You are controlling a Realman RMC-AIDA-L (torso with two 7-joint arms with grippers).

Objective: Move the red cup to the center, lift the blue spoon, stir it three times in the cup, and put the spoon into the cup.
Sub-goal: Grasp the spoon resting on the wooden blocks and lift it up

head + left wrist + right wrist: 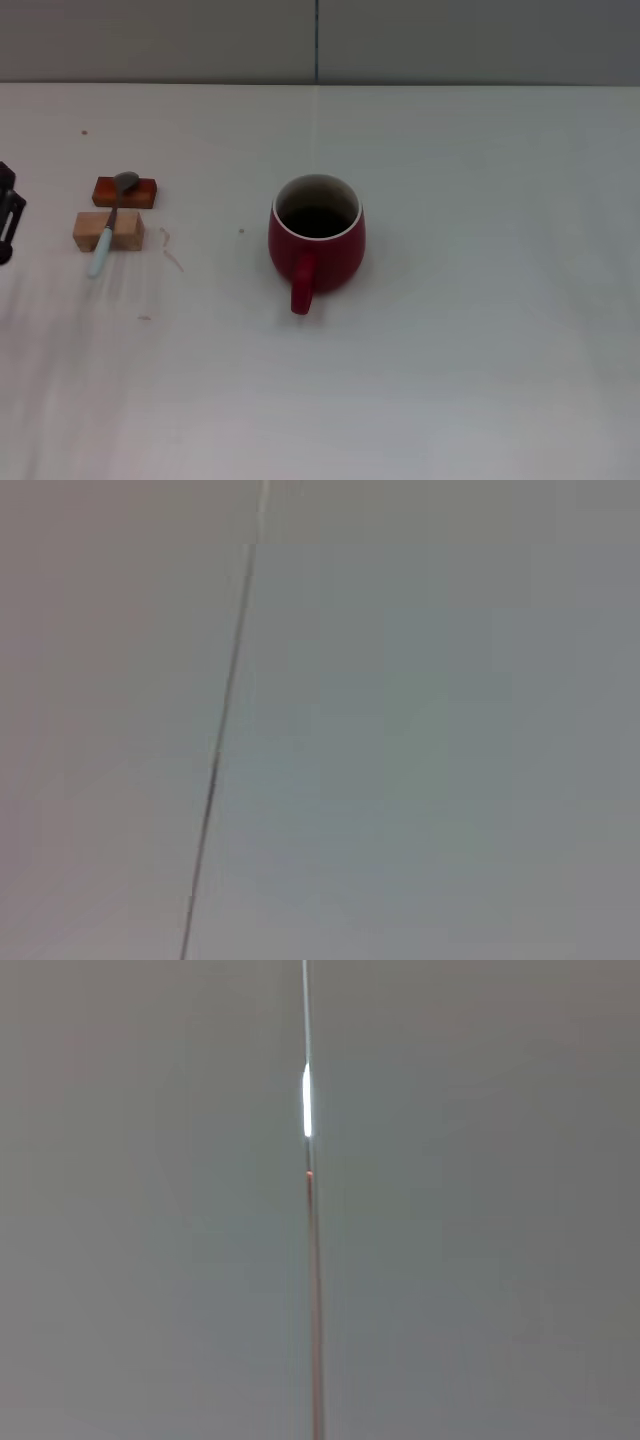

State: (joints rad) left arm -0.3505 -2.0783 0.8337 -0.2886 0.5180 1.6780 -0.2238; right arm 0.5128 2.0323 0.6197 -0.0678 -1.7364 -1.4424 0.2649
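The red cup [316, 243] stands upright near the middle of the white table [480, 330], its stubby handle pointing toward me and its dark inside showing. Far to its left the blue spoon [109, 228] lies across two small blocks, grey bowl on the orange-red block [125, 192], pale blue handle sloping over the tan block [108, 230] down to the table. My left gripper [8, 215] shows only as a dark piece at the left edge, level with the blocks and apart from them. The right gripper is out of view. Both wrist views show only blank grey wall with a thin seam.
A grey wall with a vertical seam [317, 40] rises behind the table's far edge. A few small specks and faint marks [170, 250] lie on the tabletop between the blocks and the cup.
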